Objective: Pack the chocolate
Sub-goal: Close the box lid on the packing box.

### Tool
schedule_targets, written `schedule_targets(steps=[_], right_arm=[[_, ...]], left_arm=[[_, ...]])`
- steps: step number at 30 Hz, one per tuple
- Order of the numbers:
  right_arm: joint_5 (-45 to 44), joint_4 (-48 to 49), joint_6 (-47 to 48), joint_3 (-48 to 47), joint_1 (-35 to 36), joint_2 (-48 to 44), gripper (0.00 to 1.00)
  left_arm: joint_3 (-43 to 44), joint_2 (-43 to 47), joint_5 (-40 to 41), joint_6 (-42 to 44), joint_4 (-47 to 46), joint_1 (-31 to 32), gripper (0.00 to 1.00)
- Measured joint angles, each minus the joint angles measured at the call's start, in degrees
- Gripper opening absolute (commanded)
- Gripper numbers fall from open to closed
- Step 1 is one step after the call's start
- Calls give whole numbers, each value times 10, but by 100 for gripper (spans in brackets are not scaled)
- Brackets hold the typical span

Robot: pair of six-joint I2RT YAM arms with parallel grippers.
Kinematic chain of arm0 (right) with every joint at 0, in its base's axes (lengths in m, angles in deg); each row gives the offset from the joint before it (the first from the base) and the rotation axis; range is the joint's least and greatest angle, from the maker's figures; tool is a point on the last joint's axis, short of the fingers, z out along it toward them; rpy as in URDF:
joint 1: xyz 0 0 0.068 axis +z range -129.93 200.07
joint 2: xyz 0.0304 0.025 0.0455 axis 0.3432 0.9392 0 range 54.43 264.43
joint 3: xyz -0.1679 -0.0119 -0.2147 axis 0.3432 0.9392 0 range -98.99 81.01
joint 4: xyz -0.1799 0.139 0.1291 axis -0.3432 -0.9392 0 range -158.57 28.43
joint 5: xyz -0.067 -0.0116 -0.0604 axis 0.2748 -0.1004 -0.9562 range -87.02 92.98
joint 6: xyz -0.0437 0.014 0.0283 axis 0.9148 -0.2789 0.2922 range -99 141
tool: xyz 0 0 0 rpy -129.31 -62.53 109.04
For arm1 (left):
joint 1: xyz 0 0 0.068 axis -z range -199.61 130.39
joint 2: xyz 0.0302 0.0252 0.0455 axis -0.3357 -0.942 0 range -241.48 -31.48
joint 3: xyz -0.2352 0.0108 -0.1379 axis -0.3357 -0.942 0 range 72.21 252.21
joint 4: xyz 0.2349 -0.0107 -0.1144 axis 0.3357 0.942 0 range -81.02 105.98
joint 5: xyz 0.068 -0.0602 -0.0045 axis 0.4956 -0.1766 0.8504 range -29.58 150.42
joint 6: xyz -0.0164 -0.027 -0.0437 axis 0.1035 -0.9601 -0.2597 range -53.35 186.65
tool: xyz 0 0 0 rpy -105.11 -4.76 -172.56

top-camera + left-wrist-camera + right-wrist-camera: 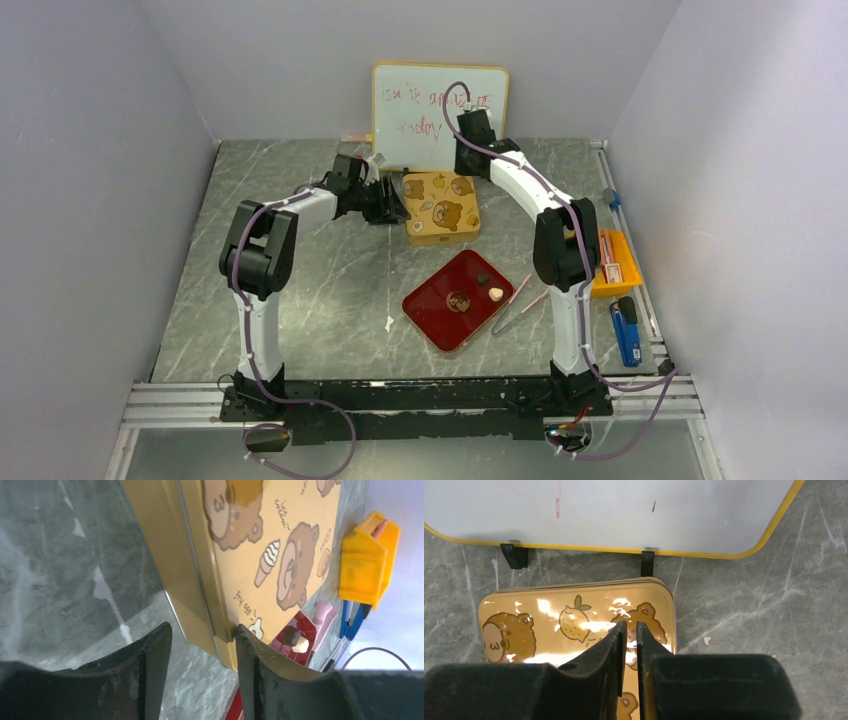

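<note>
The yellow tin (pixel 440 207) with bear prints stands closed at the back, in front of the whiteboard. Three chocolate pieces lie on a red tray (pixel 440 322): a dark one (pixel 483 279), a cream one (pixel 495 294) and a brown one (pixel 459 301). My left gripper (pixel 398 208) is at the tin's left side. In the left wrist view it (pixel 203 627) is open around the tin's (pixel 280 540) near corner, with only the right finger (pixel 250 655) touching the lid's edge. My right gripper (pixel 631 624) hovers over the tin's lid (pixel 524 610), its jaws a narrow slit apart and empty.
A whiteboard (pixel 440 115) stands right behind the tin. Pink tweezers (pixel 515 303) lie right of the red tray. An orange box (pixel 613 262) and a blue stapler (pixel 626 330) sit along the right edge.
</note>
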State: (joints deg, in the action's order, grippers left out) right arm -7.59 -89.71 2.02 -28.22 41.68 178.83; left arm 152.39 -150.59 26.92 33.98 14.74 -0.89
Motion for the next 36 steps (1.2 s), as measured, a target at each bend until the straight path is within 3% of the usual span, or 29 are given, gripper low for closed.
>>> schedule_targets(steps=[10, 19, 36], right_arm=[[-20, 1, 5, 11, 0, -34, 26], [-59, 2, -5, 92, -9, -86, 25], [-63, 4, -18, 203, -28, -118, 24]], left_arm=[[-4, 10, 47, -11, -3, -10, 61], [-97, 68, 139, -24, -13, -28, 59], [-115, 84, 169, -32, -25, -28, 59]])
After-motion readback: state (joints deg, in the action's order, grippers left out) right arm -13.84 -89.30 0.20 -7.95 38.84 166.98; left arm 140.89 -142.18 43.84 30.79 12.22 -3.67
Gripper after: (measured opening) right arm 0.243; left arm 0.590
